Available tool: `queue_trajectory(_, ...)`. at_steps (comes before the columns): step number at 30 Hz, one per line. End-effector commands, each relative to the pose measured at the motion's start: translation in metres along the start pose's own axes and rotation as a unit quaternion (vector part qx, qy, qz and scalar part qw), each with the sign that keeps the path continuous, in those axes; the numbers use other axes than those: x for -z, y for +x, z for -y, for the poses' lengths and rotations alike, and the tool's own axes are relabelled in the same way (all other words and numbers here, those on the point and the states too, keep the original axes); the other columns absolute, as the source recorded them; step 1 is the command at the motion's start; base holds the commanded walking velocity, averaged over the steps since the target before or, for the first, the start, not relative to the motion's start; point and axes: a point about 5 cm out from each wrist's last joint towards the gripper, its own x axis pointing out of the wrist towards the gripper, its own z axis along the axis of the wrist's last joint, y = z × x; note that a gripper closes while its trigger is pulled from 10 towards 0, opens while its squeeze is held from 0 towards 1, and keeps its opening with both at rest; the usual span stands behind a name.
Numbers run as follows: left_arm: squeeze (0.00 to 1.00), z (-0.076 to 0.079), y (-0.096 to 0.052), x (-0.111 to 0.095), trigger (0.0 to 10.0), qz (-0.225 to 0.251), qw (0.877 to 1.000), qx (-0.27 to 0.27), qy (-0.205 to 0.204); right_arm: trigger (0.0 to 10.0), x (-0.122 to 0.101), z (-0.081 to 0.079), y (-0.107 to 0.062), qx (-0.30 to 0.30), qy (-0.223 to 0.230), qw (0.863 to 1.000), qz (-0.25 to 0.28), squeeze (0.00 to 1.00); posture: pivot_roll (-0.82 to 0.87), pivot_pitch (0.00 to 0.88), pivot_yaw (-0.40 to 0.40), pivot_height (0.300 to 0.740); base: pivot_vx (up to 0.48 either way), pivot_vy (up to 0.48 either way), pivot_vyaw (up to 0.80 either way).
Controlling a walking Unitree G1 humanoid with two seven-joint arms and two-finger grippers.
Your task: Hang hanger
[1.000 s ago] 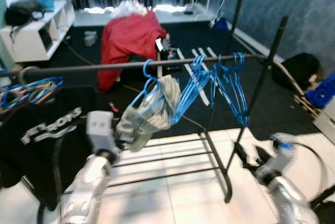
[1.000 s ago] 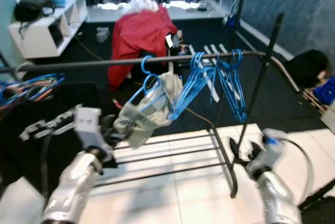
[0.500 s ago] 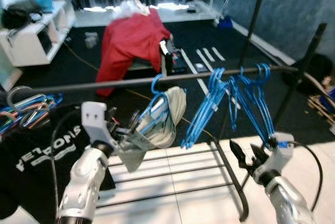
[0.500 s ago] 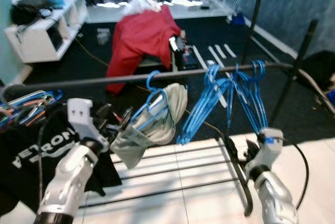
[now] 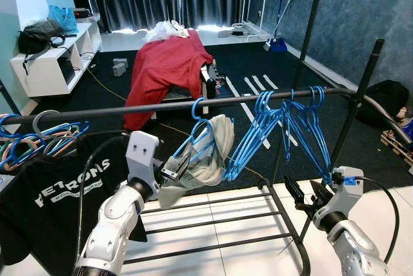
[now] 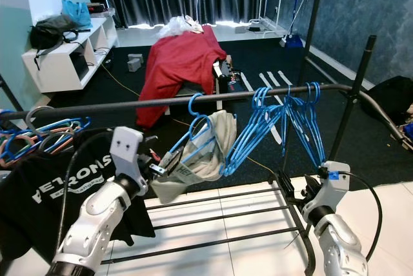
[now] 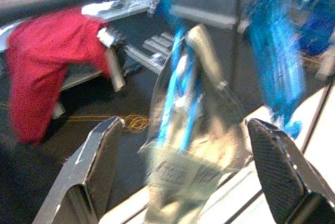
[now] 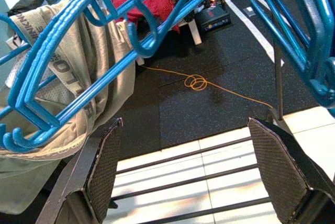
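The blue hanger (image 5: 201,135) with the grey-green garment (image 5: 205,163) on it already has its hook over the black rail (image 5: 161,108), so the hanging looks almost done. To finish well, the left gripper (image 5: 173,171) should pull back slowly and straight, so its fingers do not catch the cloth and tug the hanger off the rail. It should also keep away from the bunch of empty blue hangers (image 5: 287,128) that hang on the same rail, off to the side of the garment and well past the fingertips. In the left wrist view the two black fingers (image 7: 94,169) are spread wide apart, and the garment hangs out in front of them, in line with the gap. It is hard to tell if the cloth touches a fingertip, as that view is blurry; the fingers do not seem to squeeze anything. The right gripper (image 5: 303,197) sits low, below the empty hangers. Its fingers (image 8: 102,166) are wide apart too and hold nothing; the empty hangers hang above and in front of them. A black T-shirt (image 5: 48,198) hangs at the far end of the rail, behind the left arm.
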Motion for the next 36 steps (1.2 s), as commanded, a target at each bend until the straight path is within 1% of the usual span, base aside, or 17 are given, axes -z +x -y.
queue_trajectory(1, 0.00, -0.005, 0.007, -0.004, 10.0, 0.002, 1.000, -0.013, 0.027, 10.0, 0.000, -0.003, 0.001, -0.003, 0.005, 1.000, 0.001, 0.00, -0.11, 0.000, -0.002, 0.740, 0.000, 0.000, 0.00)
queue_trajectory(2, 0.00, -0.005, 0.007, -0.004, 10.0, 0.002, 1.000, -0.013, 0.027, 10.0, 0.000, -0.003, 0.001, -0.003, 0.005, 1.000, 0.001, 0.00, -0.11, 0.000, -0.002, 0.740, 0.000, 0.000, 0.00)
queue_trajectory(3, 0.00, -0.007, 0.015, -0.006, 10.0, 0.003, 0.999, -0.029, 0.034, 10.0, 0.000, -0.004, 0.001, -0.003, 0.005, 1.000, 0.002, 0.00, -0.11, 0.000, 0.002, 0.740, 0.000, 0.000, 0.00)
queue_trajectory(4, 0.00, -0.003, 0.032, -0.009, 10.0, 0.002, 0.999, -0.035, 0.028, 10.0, 0.000, -0.004, 0.002, -0.001, 0.006, 1.000, 0.002, 0.00, -0.12, 0.000, 0.007, 0.740, 0.000, 0.000, 0.00)
queue_trajectory(7, 0.00, -0.001, 0.037, -0.010, 10.0, 0.000, 0.999, -0.034, 0.020, 10.0, 0.000, -0.004, 0.002, -0.001, 0.006, 1.000, 0.002, 0.00, -0.12, 0.000, 0.007, 0.740, 0.000, 0.000, 0.00)
queue_trajectory(10, 0.00, 0.008, 0.046, -0.011, 10.0, -0.001, 1.000, -0.015, 0.021, 10.0, 0.000, -0.004, 0.003, 0.000, 0.007, 1.000, 0.003, 0.00, -0.13, 0.000, 0.015, 0.740, 0.000, 0.000, 0.00)
queue_trajectory(15, 0.00, 0.016, 0.052, -0.008, 10.0, -0.014, 0.999, 0.002, 0.033, 10.0, 0.001, -0.004, 0.002, 0.002, 0.007, 1.000, 0.005, 0.00, -0.15, 0.000, 0.024, 0.740, 0.000, 0.000, 0.00)
queue_trajectory(16, 0.00, 0.018, 0.056, -0.003, 10.0, -0.028, 0.999, 0.004, 0.042, 10.0, 0.001, -0.005, 0.002, 0.003, 0.007, 1.000, 0.007, 0.00, -0.15, 0.000, 0.028, 0.740, 0.000, 0.000, 0.00)
queue_trajectory(18, 0.00, 0.018, 0.058, 0.001, 10.0, -0.043, 0.998, 0.000, 0.048, 10.0, 0.001, -0.005, 0.002, 0.004, 0.007, 1.000, 0.008, 0.00, -0.15, 0.000, 0.028, 0.740, 0.000, 0.000, 0.00)
queue_trajectory(21, 0.00, 0.011, 0.062, 0.007, 10.0, -0.071, 0.996, -0.022, 0.054, 10.0, 0.001, -0.006, 0.002, 0.004, 0.004, 1.000, 0.007, 0.00, -0.15, 0.000, 0.030, 0.740, 0.000, 0.000, 0.00)
queue_trajectory(23, 0.00, 0.011, 0.062, 0.007, 10.0, -0.071, 0.996, -0.022, 0.054, 10.0, 0.001, -0.006, 0.002, 0.004, 0.004, 1.000, 0.007, 0.00, -0.15, 0.000, 0.030, 0.740, 0.000, 0.000, 0.00)
queue_trajectory(24, 0.00, 0.008, 0.063, 0.008, 5.5, -0.075, 0.995, -0.028, 0.054, 10.0, 0.001, -0.006, 0.003, 0.004, 0.004, 1.000, 0.007, 0.00, -0.15, 0.000, 0.030, 0.740, 0.000, 0.000, 0.00)
queue_trajectory(25, 0.00, 0.008, 0.063, 0.008, 5.5, -0.075, 0.995, -0.028, 0.054, 10.0, 0.001, -0.006, 0.003, 0.004, 0.004, 1.000, 0.007, 0.00, -0.15, 0.000, 0.030, 0.740, 0.000, 0.000, 0.00)
queue_trajectory(26, 0.00, 0.006, 0.063, 0.010, 0.0, -0.084, 0.994, -0.034, 0.054, 10.0, 0.001, -0.006, 0.003, 0.004, 0.004, 1.000, 0.007, 0.00, -0.15, 0.000, 0.031, 0.740, 0.000, 0.000, 0.00)
queue_trajectory(30, 0.00, 0.004, 0.062, 0.012, 0.0, -0.093, 0.994, -0.036, 0.053, 10.0, 0.001, -0.006, 0.003, 0.005, 0.004, 1.000, 0.007, 0.00, -0.15, 0.000, 0.031, 0.740, 0.000, 0.000, 0.00)
queue_trajectory(31, 0.00, -0.001, 0.060, 0.016, 0.0, -0.107, 0.992, -0.044, 0.055, 10.0, 0.001, -0.006, 0.002, 0.006, 0.004, 1.000, 0.007, 0.00, -0.15, 0.000, 0.031, 0.740, 0.000, 0.000, 0.00)
queue_trajectory(36, 0.00, -0.005, 0.059, 0.017, 0.0, -0.110, 0.991, -0.049, 0.055, 10.0, 0.001, -0.006, 0.002, 0.006, 0.004, 1.000, 0.007, 0.00, -0.15, 0.000, 0.030, 0.740, 0.000, 0.000, 0.00)
